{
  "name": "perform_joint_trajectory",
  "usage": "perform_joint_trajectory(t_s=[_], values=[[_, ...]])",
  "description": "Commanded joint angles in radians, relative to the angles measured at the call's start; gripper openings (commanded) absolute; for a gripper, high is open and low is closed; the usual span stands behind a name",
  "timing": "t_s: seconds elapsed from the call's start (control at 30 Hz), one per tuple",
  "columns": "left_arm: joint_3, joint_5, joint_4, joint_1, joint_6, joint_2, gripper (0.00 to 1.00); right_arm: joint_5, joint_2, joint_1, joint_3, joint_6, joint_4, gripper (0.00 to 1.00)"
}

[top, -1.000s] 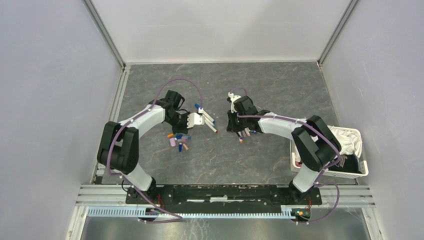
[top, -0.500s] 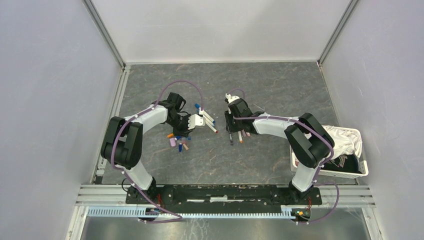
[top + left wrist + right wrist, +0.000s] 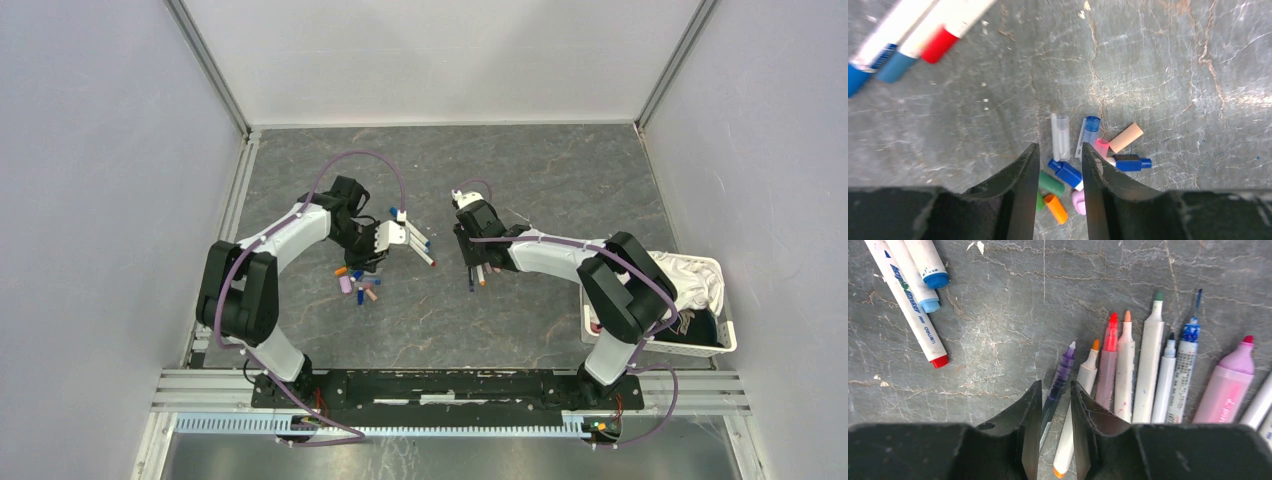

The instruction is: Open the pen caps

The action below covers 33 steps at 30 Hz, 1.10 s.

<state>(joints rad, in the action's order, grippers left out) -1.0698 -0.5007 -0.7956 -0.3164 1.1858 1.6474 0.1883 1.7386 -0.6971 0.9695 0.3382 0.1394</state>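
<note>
heap of loose pen caps (image 3: 1088, 160) on the grey marbled table (image 3: 540, 190), in front of the left arm's wrist. within the heap: a clear cap (image 3: 1060, 136) and a blue-topped clear one (image 3: 1089, 135) side by side at its right edge, a tan one (image 3: 1126, 138) at its right edge, a dark blue one (image 3: 1130, 162) just below that, then blue (image 3: 1065, 172), green (image 3: 1052, 183) and orange (image 3: 1055, 209) at its far side.

straight above the heap, left gripper (image 3: 1059, 150), parted to a narrow slot, gripping nothing, not touching any cap.

just beyond the heap and to its right, three capped pens (image 3: 908, 40) lying together, two with blue ends, one with red.

further right of the heap, well apart from it, a row of uncapped pens (image 3: 1148, 375) side by side, tips pointing away from the arm bases; a thick pink marker (image 3: 1228, 382) on the side of the row far from the heap.

at the heap-side end of that row, right gripper (image 3: 1055, 387), narrowly parted, a purple pen (image 3: 1063, 370) lying in the slot between the fingers, not visibly pinched.

far right of the heap, at the table's edge, a white basket (image 3: 700, 345) with a white cloth (image 3: 690, 280) in it.
</note>
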Motion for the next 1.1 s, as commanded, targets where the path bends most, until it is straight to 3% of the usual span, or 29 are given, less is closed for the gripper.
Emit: perform_joint_trajectory(t_s=[0.0, 0.27, 0.4, 0.43, 0.5, 0.57, 0.67, 0.77, 1.07], values=[[-0.116, -0.085, -0.104, -0.006, -0.04, -0.083, 0.44, 0.078, -0.05, -0.015, 0.082, -0.062, 0.054, 0.34], [-0.28, -0.121, -0.201, 0.001, -0.174, -0.206, 0.55, -0.046, 0.05, -0.015, 0.283, -0.144, 0.026, 0.53], [-0.327, -0.088, -0.221, 0.012, -0.226, -0.262, 0.58, -0.163, 0.183, -0.014, 0.441, -0.187, 0.029, 0.55], [-0.328, -0.083, -0.22, 0.016, -0.232, -0.278, 0.65, -0.173, 0.218, -0.016, 0.485, -0.195, 0.044, 0.55], [-0.318, -0.085, -0.198, 0.031, -0.256, -0.313, 0.68, -0.186, 0.295, -0.016, 0.573, -0.211, 0.073, 0.52], [-0.308, -0.084, -0.171, 0.042, -0.291, -0.345, 0.81, -0.213, 0.343, -0.016, 0.625, -0.219, 0.08, 0.45], [-0.291, -0.045, -0.1, 0.049, -0.377, -0.387, 0.83, -0.224, 0.391, -0.018, 0.656, -0.227, 0.078, 0.36], [-0.284, -0.024, -0.059, 0.056, -0.429, -0.419, 0.99, -0.23, 0.415, -0.022, 0.658, -0.232, 0.075, 0.35], [-0.307, -0.011, -0.077, 0.057, -0.448, -0.399, 1.0, -0.23, 0.435, -0.024, 0.598, -0.234, 0.057, 0.34]])
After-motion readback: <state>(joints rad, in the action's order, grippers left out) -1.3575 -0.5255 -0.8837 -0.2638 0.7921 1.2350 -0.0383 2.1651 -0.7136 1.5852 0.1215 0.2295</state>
